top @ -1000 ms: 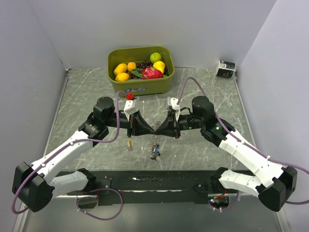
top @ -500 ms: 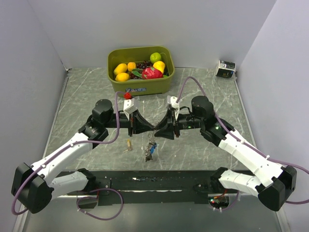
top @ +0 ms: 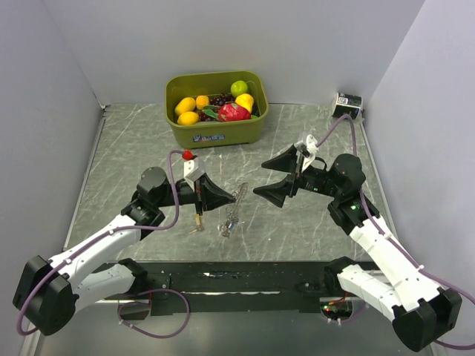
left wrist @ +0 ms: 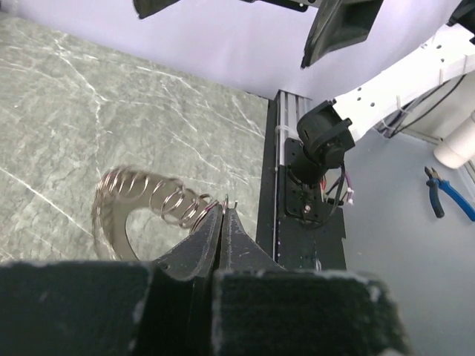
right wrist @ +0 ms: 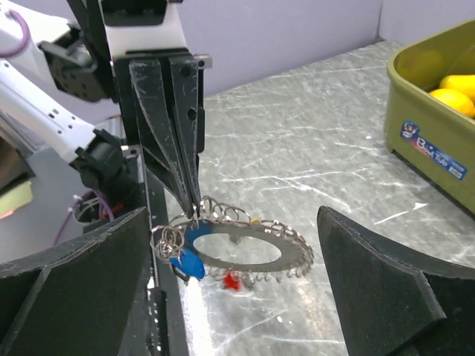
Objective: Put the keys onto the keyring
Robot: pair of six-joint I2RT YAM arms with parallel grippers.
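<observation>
Left gripper [left wrist: 225, 219]: fingers pressed together, pinching the rim of the keyring [right wrist: 245, 248]; ring hangs from the fingertips, with small split rings along its edge; blue key [right wrist: 189, 265] on it; red key [right wrist: 232, 280] beneath, attachment unclear; yellow-headed key [top: 197, 220] loose on the marble table [top: 126, 148]; right gripper [top: 258, 179]: spread wide, grasping nothing, apart from the ring; green fruit bin [top: 215, 132] behind.

From above, the keys [top: 228, 226] at the keyring [top: 237, 199] are too small to tell apart. In the left wrist view the keyring [left wrist: 137, 211] is blurred, its lower part hidden behind the left gripper [left wrist: 225, 215]. The right gripper [right wrist: 232, 222] shows fingers [right wrist: 67, 289] blurred and cut off at the right wrist view's lower corners. The green bin [right wrist: 415, 119] runs off its right edge.
</observation>
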